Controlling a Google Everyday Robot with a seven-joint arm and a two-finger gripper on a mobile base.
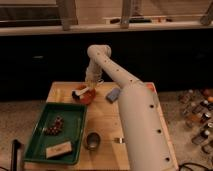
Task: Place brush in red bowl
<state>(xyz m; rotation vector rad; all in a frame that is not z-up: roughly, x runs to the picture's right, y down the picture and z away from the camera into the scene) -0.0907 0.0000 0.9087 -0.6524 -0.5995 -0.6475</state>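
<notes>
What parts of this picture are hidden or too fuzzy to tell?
All in the camera view:
- Gripper: just above the red bowl's back rim, and its own wrist hides most of it.
- Brush: held over the bowl. Blur hides where the gripper touches it.
- Dark cluster in the green tray: too small to name.
- Table's right side: hidden behind the arm.

So my arm (142, 120) is stretched way out from the bottom right, bent sharply at the elbow (98, 52) up top, with the gripper (91, 80) pointing straight down just below that bend.
</notes>
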